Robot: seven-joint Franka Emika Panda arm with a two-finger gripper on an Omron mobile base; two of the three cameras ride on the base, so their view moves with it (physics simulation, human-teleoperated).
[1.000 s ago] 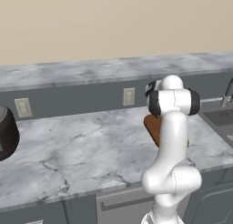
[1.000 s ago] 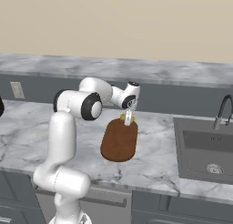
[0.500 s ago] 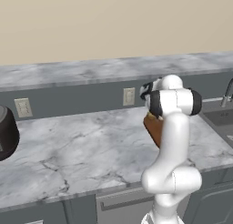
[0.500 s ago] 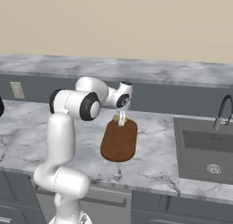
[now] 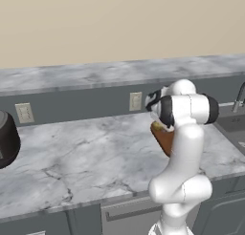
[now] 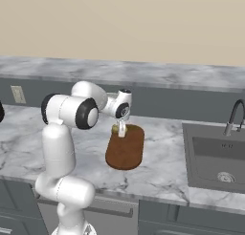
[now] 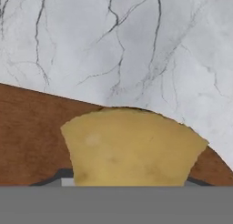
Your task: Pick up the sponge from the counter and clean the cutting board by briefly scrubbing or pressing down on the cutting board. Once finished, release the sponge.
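Note:
The mustard-yellow sponge (image 7: 132,148) shows large and close at the bottom of the hand view, between my fingers. It lies over the far rounded end of the reddish-brown cutting board (image 7: 32,136). In the right base view my gripper (image 6: 122,132) points down at the board's far left corner, shut on the sponge (image 6: 116,129). The cutting board (image 6: 127,150) lies on the marbled counter (image 6: 158,172), left of the sink. From the left base view, the sponge (image 5: 158,127) and a strip of the board (image 5: 164,139) peek out behind my arm.
A sink basin (image 6: 215,153) with a curved faucet (image 6: 233,117) sits right of the board. A black pot (image 5: 7,141) stands at the counter's far left. Wall outlets (image 5: 136,101) sit under the higher marbled ledge (image 5: 95,76). Open counter (image 5: 86,157) lies between pot and board.
My gripper has slid left and slightly down along the board's far end, and its fingers have closed a little further on the sponge.

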